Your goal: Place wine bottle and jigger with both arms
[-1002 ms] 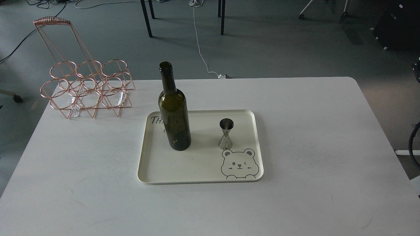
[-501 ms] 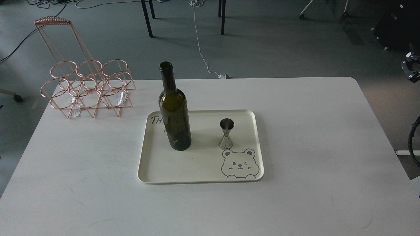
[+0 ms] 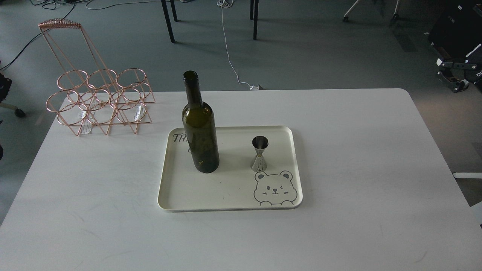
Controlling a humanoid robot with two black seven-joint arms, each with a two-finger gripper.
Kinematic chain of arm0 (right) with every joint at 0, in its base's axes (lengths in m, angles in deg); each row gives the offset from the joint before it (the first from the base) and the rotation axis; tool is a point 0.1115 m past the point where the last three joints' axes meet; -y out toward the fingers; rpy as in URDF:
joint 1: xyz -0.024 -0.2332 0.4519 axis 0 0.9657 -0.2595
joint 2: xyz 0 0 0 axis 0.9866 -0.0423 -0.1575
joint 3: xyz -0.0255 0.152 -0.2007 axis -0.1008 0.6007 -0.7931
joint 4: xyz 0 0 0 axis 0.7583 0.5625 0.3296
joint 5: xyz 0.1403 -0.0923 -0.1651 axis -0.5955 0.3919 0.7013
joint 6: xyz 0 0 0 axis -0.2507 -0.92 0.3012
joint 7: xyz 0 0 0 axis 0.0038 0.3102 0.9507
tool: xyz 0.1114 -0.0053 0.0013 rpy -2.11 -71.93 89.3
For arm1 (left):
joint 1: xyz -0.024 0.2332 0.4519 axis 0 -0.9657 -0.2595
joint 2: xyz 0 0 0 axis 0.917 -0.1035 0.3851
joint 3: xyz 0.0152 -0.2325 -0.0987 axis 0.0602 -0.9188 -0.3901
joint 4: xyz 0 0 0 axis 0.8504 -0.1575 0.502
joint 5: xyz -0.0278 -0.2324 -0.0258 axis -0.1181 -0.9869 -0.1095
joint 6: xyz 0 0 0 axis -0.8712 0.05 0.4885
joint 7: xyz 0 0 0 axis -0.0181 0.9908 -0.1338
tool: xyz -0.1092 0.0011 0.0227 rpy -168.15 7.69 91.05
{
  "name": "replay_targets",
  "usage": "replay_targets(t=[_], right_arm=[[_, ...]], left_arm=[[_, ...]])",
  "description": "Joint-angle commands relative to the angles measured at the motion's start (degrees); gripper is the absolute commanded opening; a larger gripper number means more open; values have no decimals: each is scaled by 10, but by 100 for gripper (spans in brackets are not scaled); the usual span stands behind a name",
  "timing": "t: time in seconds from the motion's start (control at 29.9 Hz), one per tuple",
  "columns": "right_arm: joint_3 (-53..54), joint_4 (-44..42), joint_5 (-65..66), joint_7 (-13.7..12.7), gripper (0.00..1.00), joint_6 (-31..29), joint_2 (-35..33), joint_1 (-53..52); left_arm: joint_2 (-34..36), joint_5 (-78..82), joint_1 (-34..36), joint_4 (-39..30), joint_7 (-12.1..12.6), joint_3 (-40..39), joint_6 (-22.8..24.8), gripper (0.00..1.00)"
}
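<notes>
The wine bottle (image 3: 200, 135) stands upright on the left part of a cream tray (image 3: 229, 192). The jigger (image 3: 260, 153) stands upright on the same tray, to the right of the bottle, just above a printed bear. My right gripper (image 3: 440, 69) is at the far right edge, above the floor beyond the table's back right corner, with its two fingers apart and empty. A dark part of my left gripper (image 3: 3, 86) shows at the far left edge, beside the table; its fingers cannot be made out. Both grippers are far from the tray.
A rose-gold wire bottle rack (image 3: 99, 99) stands at the table's back left corner. The white table (image 3: 357, 158) surrounds the tray. Chair legs and cables lie on the floor behind.
My right gripper has come further into view at the right edge, moving left and up. My left arm has appeared at the left edge. The bottle and jigger have not moved.
</notes>
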Motion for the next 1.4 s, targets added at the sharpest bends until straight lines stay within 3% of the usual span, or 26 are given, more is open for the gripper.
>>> replay_targets(t=[0.0, 0.33, 0.63, 0.94, 1.37], right_arm=[[8, 41, 97, 0, 99, 7, -25, -9], [41, 169, 435, 0, 99, 44, -33, -8], [-30, 177, 724, 0, 99, 142, 84, -4], [-132, 120, 918, 0, 99, 232, 178, -4], [-143, -10, 972, 0, 98, 237, 294, -20]], left_arm=[[0, 0, 1, 0, 0, 0, 0, 99], [1, 0, 3, 0, 0, 0, 0, 99], [1, 0, 3, 0, 4, 0, 0, 99], [-1, 0, 2, 0, 1, 0, 0, 99], [-5, 0, 3, 0, 0, -2, 0, 99]])
